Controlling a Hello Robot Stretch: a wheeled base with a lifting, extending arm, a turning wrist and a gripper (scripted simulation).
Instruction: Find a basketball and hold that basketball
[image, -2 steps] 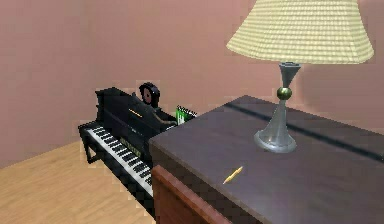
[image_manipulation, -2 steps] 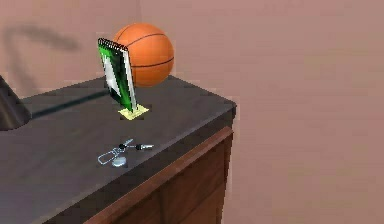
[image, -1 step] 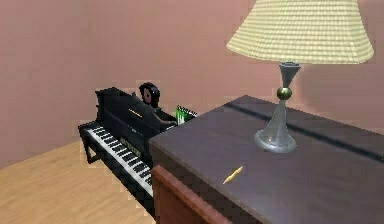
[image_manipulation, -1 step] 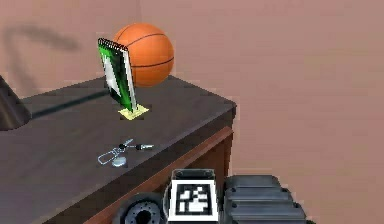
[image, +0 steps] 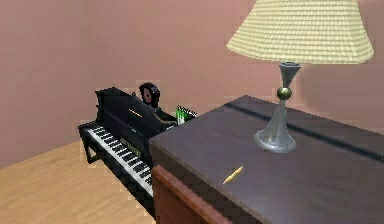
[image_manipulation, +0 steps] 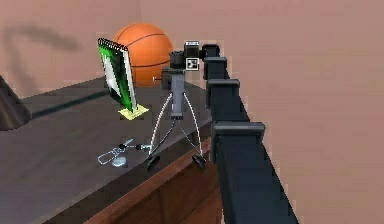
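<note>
An orange basketball rests at the far end of a dark wooden desk, against the pink wall. A green spiral notebook stands upright just in front of it and hides its lower left. My arm reaches up the arm side view's right half. The gripper hangs from its far end with both thin fingers pointing down over the desk's near edge, short of the ball. A bunch of keys lies by one fingertip, so I cannot tell whether the gripper holds anything.
In the forward view a lamp with a cream shade and a yellow pencil sit on the desk. A green notebook shows beyond its left edge. A black piano stands left of the desk on the wooden floor.
</note>
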